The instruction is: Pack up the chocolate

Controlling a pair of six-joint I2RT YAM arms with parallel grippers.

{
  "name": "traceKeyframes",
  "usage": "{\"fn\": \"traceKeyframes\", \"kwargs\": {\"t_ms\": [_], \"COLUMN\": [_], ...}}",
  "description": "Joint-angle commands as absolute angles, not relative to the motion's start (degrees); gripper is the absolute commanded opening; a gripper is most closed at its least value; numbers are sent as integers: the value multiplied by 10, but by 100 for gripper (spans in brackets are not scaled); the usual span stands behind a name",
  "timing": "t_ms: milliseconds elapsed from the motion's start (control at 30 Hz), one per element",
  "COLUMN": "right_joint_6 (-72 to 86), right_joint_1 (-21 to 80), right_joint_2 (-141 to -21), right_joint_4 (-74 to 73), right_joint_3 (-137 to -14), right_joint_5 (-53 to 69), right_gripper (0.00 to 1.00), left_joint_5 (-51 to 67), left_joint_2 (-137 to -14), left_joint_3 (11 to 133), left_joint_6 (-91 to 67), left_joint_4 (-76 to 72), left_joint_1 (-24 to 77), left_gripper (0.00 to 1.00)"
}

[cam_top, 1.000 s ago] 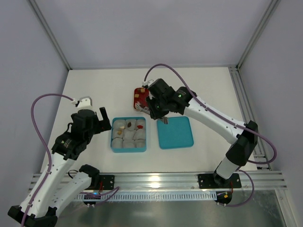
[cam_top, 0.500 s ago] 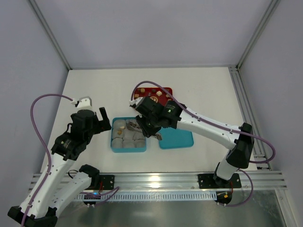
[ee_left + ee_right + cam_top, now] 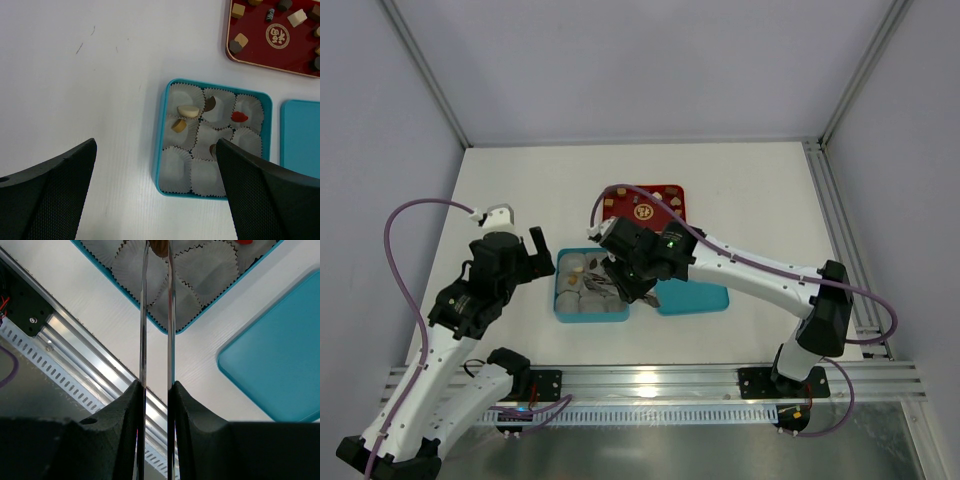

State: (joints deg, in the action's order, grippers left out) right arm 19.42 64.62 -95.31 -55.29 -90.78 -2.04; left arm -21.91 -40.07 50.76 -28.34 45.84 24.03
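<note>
A brown chocolate [image 3: 160, 247] is sitting pinched in the right gripper's [image 3: 157, 255] narrow blades, hovering over a cup [image 3: 127, 265] in the box [image 3: 161, 150]. Other pieces are lying on the tray [image 3: 240, 55]. The left gripper [image 3: 157, 195] is hanging wide open and empty. Letting go off-centre is risking a piece perched on a rim, or crushed paper.

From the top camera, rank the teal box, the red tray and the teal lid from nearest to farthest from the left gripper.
1. teal box, just right of the left gripper.
2. red tray, farther back and to the right.
3. teal lid, beyond the box on its right side.
</note>
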Motion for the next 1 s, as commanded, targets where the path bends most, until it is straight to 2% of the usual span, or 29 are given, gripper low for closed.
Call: {"fn": "traceKeyframes", "kwargs": {"t_ms": [0,167,200,600,967], "right_joint_6": [195,192,192,192,186], "right_joint_1": [650,650,651,650,635], "right_joint_2": [-964,-974,-977,-985,-950], "right_joint_4": [-534,-528,-528,-525,-550], "right_joint_3": [-915,-914,-916,-924,-960], "right_joint_5": [-15,-18,-18,-29,-63], "right_gripper": [29,30,33,45,45], "left_joint_5": [-228,-229,-229,-229,-229], "left_joint_2": [-396,-397,-396,-396,-396], "left_joint_3": [512,512,512,512,512], "left_joint_6": [-290,-290,-290,-290,-290], "left_joint_4": [449,449,448,448,449], "left_joint_1": [243,242,242,242,242], "left_gripper": [100,100,100,100,100]}}
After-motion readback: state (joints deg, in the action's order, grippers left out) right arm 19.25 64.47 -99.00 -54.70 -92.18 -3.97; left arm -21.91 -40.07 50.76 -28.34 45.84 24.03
